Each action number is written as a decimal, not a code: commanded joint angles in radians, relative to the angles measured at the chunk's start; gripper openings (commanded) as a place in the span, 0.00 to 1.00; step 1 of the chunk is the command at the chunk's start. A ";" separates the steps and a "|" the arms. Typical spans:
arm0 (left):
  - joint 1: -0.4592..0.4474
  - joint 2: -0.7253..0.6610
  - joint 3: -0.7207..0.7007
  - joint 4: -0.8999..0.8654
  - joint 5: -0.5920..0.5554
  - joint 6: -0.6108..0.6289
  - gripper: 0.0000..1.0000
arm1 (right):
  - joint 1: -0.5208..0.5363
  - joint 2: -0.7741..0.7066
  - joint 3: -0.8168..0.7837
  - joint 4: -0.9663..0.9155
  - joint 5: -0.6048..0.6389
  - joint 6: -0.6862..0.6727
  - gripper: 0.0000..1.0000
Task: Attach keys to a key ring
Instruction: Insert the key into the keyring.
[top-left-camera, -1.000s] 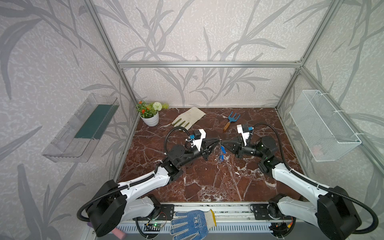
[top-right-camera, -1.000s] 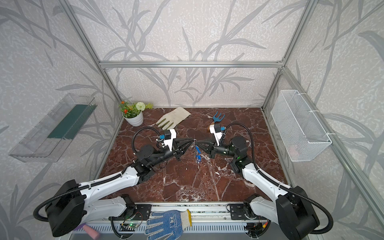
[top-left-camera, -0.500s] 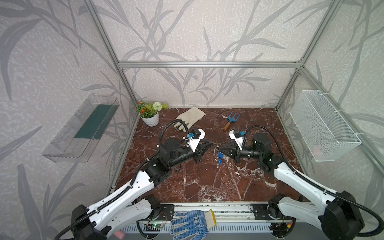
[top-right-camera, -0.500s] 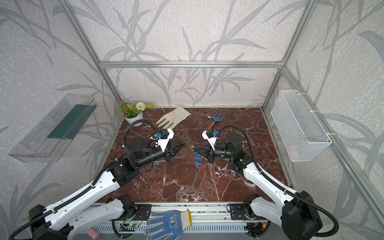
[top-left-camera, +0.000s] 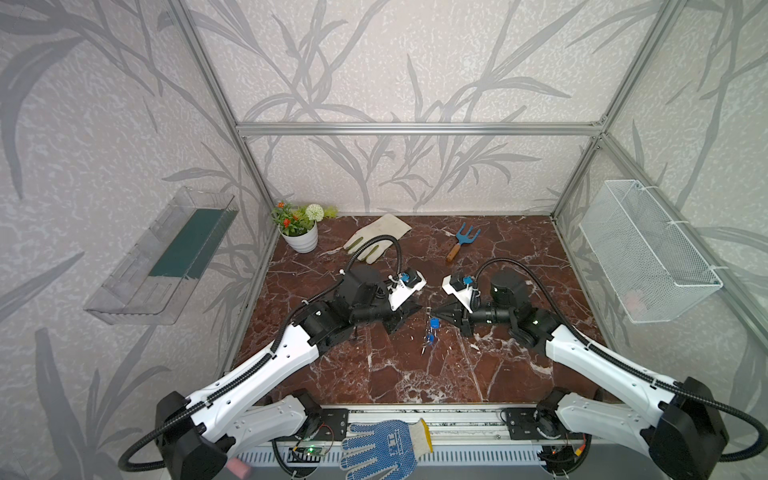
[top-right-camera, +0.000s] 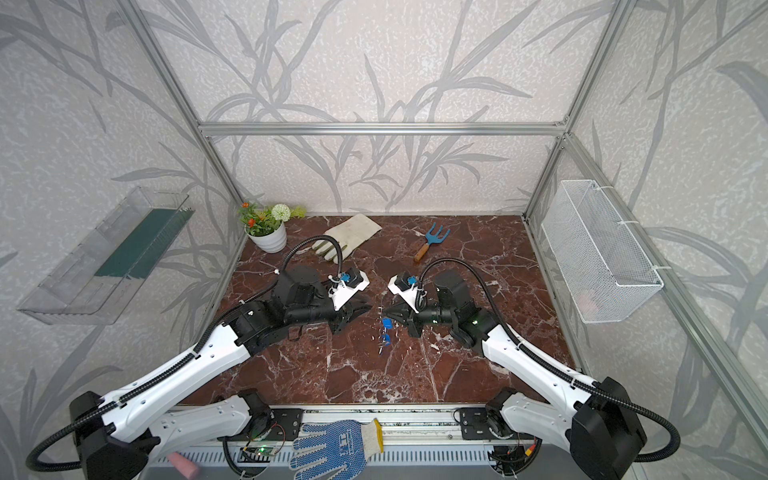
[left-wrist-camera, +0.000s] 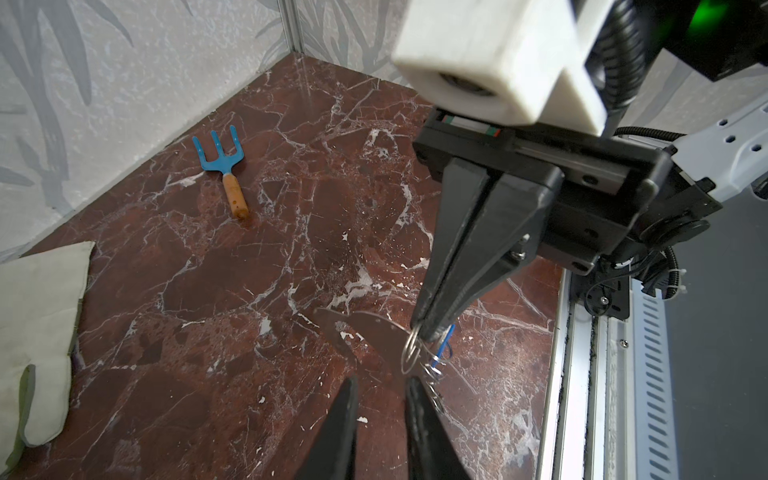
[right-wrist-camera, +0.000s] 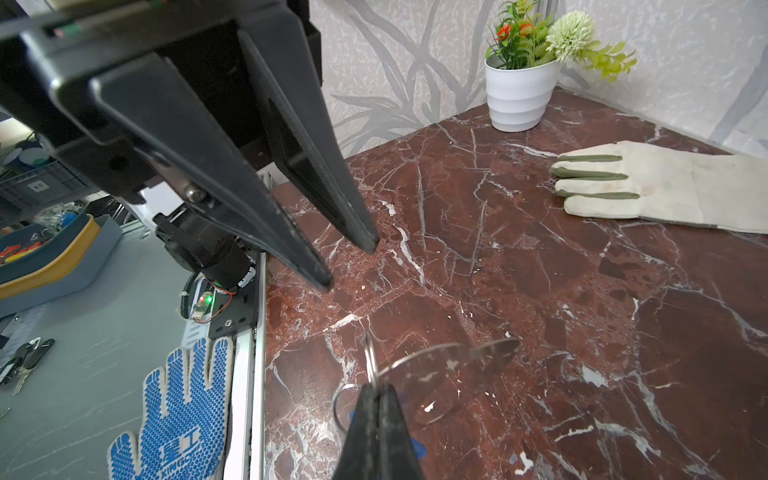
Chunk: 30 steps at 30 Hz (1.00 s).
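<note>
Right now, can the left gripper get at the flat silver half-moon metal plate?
Probably yes: the open left gripper faces the plate with nothing between; the right gripper, shut on a wire ring at its edge, holds it up.

left hand: jaws apart | right hand: jaws pinched shut
</note>
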<state>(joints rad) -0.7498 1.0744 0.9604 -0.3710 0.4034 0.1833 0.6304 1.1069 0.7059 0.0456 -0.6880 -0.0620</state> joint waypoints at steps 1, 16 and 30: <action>0.005 0.029 0.043 -0.072 0.048 0.068 0.23 | 0.005 -0.004 0.041 -0.003 0.014 -0.026 0.00; 0.005 0.097 0.067 -0.046 0.112 0.074 0.19 | 0.016 0.002 0.042 0.008 0.000 -0.024 0.00; 0.005 0.137 0.087 -0.025 0.139 0.071 0.17 | 0.022 0.003 0.041 0.011 -0.030 -0.021 0.00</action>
<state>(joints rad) -0.7498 1.2026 1.0145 -0.4080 0.5156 0.2287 0.6434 1.1126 0.7074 0.0315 -0.6872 -0.0795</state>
